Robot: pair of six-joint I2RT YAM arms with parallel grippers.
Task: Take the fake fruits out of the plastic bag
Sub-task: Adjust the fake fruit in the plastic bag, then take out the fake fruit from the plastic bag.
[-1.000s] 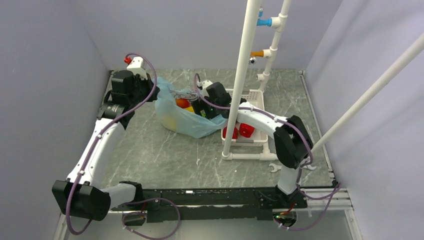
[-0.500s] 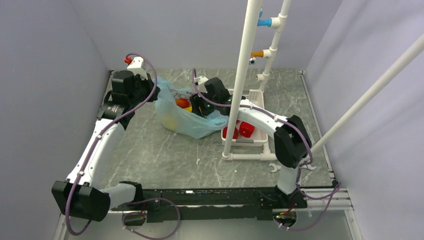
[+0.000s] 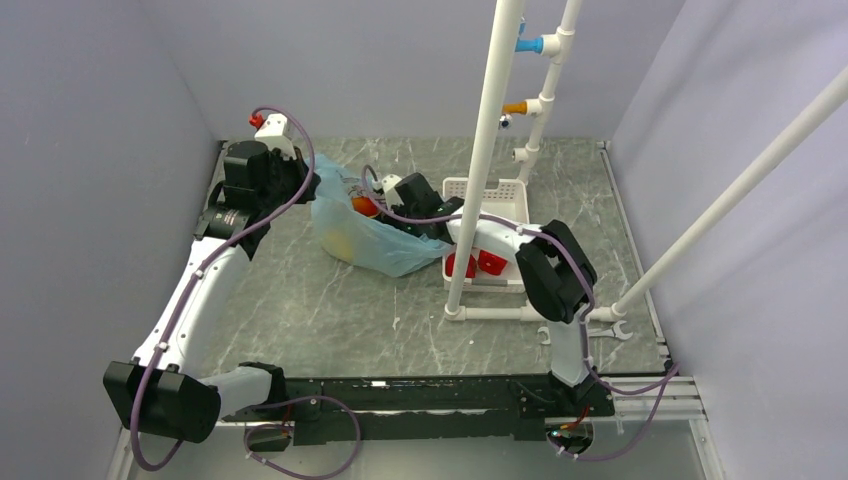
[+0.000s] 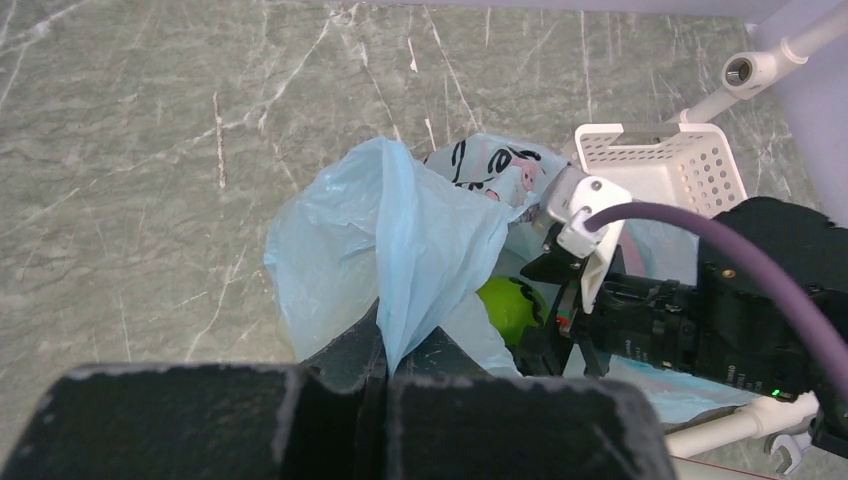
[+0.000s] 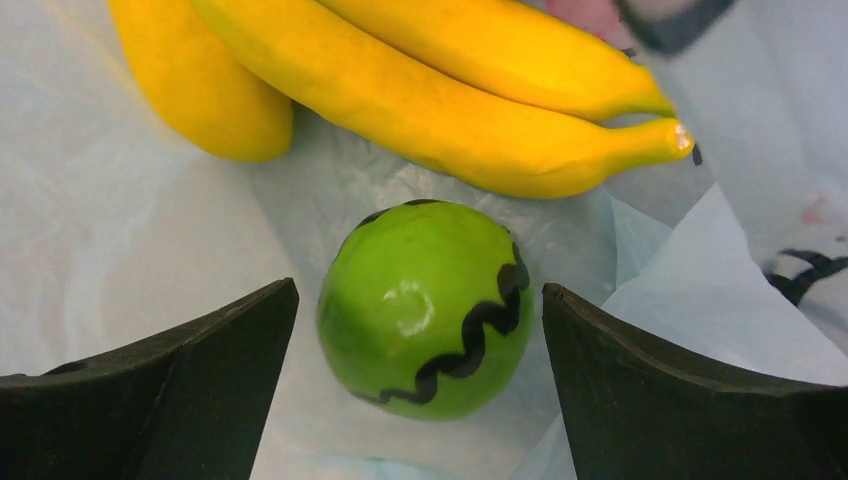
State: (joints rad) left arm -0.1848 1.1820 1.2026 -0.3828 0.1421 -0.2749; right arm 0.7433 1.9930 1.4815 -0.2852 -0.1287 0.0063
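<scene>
The light-blue plastic bag lies on the table with its mouth facing right. My left gripper is shut on a fold of its rim and holds it up. My right gripper is inside the bag, open. Its two fingers stand either side of a green fruit with a black zigzag line, with a gap on both sides. Yellow bananas lie just beyond the green fruit. The left wrist view shows that green fruit under the right gripper. A red fruit shows at the bag's mouth.
A white slotted basket stands right of the bag with two red fruits in it. A white pipe frame rises in front of the basket. A wrench lies at the frame's foot. Walls close the left, back and right.
My right arm has pushed leftward, deeper into the bag's mouth. The left gripper has held the bag's rim without moving.
</scene>
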